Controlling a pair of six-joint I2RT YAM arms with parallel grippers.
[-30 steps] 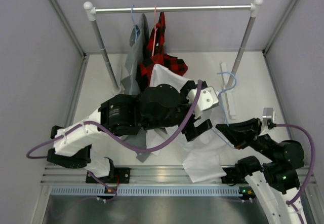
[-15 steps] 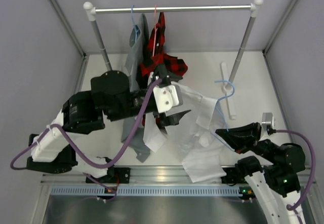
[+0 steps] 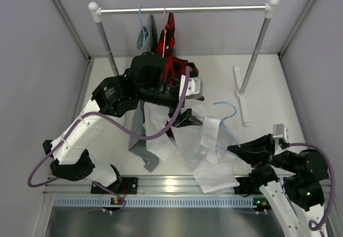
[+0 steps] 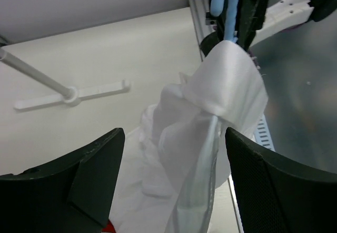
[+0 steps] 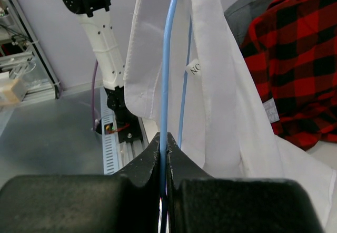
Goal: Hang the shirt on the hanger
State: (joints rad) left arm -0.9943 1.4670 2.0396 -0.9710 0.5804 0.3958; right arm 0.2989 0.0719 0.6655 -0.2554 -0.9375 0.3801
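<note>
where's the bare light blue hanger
Top view, right of centre: the hanger is pinched in the right tool, hook toward the rack's right foot, white shirt draped on it.

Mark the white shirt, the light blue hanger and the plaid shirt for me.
white shirt (image 3: 213, 173), top view, lower hem.
light blue hanger (image 5: 168, 59), right wrist view, straight wire run.
plaid shirt (image 5: 300, 64), right wrist view, front panel.

I count three shirts: one white shirt (image 3: 214, 172), one red-and-black plaid shirt (image 3: 174, 60) and one grey shirt (image 3: 135, 135). There are three hangers as well: one light blue wire hanger (image 5: 166, 59), one red hanger (image 3: 164, 20) and one blue hanger (image 3: 140, 16). There is a single clothes rail (image 3: 214, 9), standing on two uprights. Two robot arms are here, the left arm (image 3: 86, 130) and the right arm (image 3: 289, 164).
</note>
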